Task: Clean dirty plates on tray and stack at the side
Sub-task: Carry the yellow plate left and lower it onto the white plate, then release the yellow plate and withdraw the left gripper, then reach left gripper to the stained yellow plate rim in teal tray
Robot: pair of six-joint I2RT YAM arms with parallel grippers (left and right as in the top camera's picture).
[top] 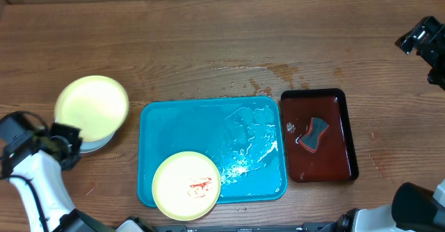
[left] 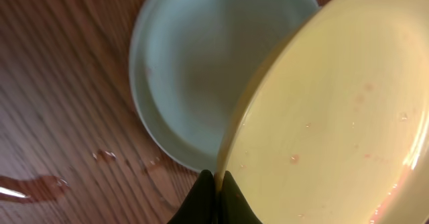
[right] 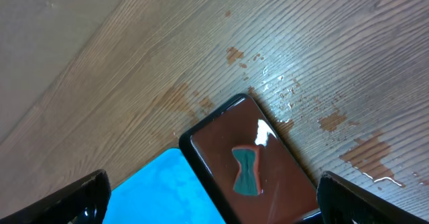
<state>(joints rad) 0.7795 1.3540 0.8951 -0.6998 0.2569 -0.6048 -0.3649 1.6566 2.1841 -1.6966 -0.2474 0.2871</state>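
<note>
Overhead, left of the tray [top: 181, 124], our left jaws pinch a yellow plate [top: 92, 107] over the white plate [left: 194, 70]; our right jaws gape, far right. A smeared plate [top: 186, 185] sits on the tray's near side.

The front middle of the desk [top: 208, 37] is being occupied by the turquoise tray [top: 174, 128], its front-left corner being filled by a smeared yellow plate [top: 186, 185]. The right side is being blocked by the dark red tray [top: 334, 159], the left edge by a second yellow plate [top: 90, 105] being gripped above a pale blue plate [left: 188, 63]. Passage is being left along the back edge.
</note>
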